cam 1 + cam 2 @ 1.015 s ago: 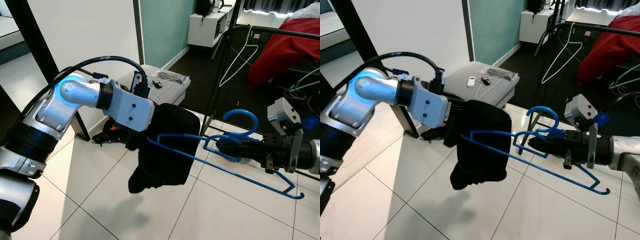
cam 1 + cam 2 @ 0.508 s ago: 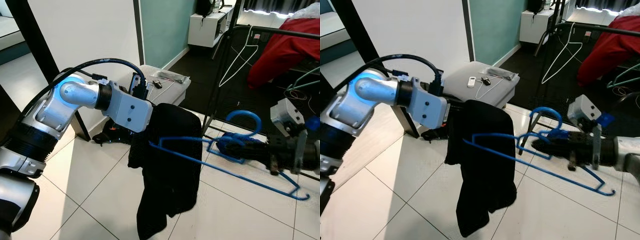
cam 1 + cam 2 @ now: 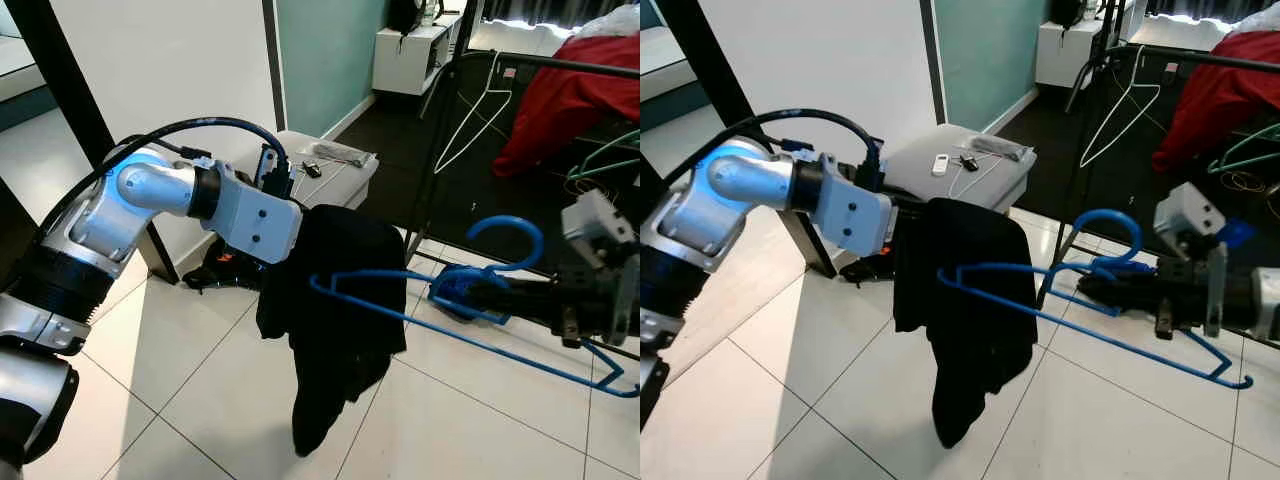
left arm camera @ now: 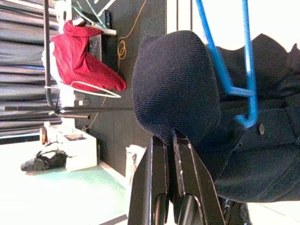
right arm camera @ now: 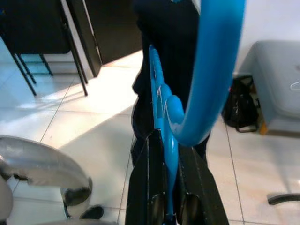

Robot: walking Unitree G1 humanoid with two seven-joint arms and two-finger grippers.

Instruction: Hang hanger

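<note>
The black garment (image 3: 335, 310) has dropped longer behind the blue hanger (image 3: 470, 305), whose neck the right gripper (image 3: 1118, 290) clamps while the left gripper (image 4: 171, 140) pinches cloth, steadying both below the rack (image 3: 560, 65).

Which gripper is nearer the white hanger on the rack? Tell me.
Right. The right gripper grips the blue hanger just below the white hanger; the left gripper pinches the black garment farther away.

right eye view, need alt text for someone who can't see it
The right gripper holds a blue hanger by its neck, while the left gripper pinches a black garment hanging behind the hanger's far end. Behind them stands a dark clothes rack with a white hanger and a red garment, above a white tiled floor.
</note>
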